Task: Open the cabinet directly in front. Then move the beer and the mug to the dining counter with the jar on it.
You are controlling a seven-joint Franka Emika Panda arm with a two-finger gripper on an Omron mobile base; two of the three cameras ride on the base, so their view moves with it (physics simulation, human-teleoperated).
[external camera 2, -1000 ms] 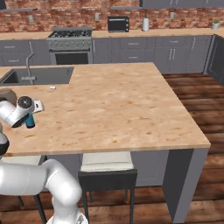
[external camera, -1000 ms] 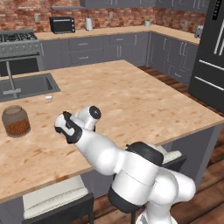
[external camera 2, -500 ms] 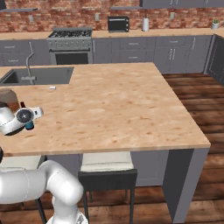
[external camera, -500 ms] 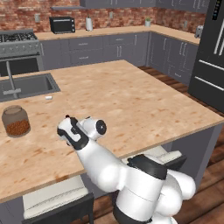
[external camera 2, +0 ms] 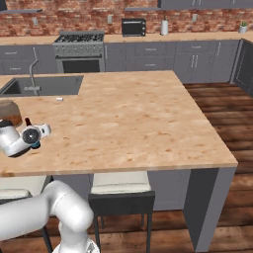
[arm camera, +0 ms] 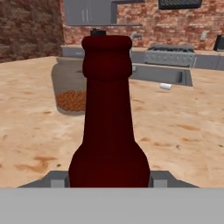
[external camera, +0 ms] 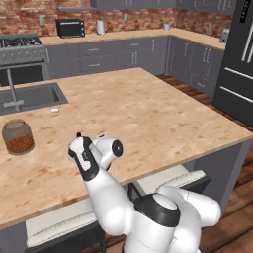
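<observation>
My gripper (arm camera: 109, 179) is shut on the beer (arm camera: 108, 122), a dark red bottle that stands upright between the finger tips. In the base views the gripper (external camera: 81, 148) (external camera 2: 30, 138) holds the beer (external camera: 79, 135) (external camera 2: 34, 144) low over the near left part of the dining counter (external camera: 148, 113) (external camera 2: 138, 118). The jar (external camera: 17, 137) (external camera 2: 9, 111) (arm camera: 70, 92), squat with brown contents, stands on the counter just beyond and left of the bottle, apart from it. Whether the bottle's base touches the top is hidden. The mug is out of view. Which grey wall cabinet is the task's cabinet I cannot tell.
An inset steel sink (external camera: 29, 96) (external camera 2: 44, 86) with a faucet (external camera: 12, 91) lies behind the jar, with a small white object (external camera: 55, 110) beside it. Stools (external camera 2: 121, 190) stand under the near edge. A stove (external camera 2: 79, 47), microwave (external camera: 70, 27) and fridge (external camera: 237, 59) line the walls.
The hand with the beer has come down and a little toward the near edge of the counter. The jar has not moved and the grip is unchanged.
</observation>
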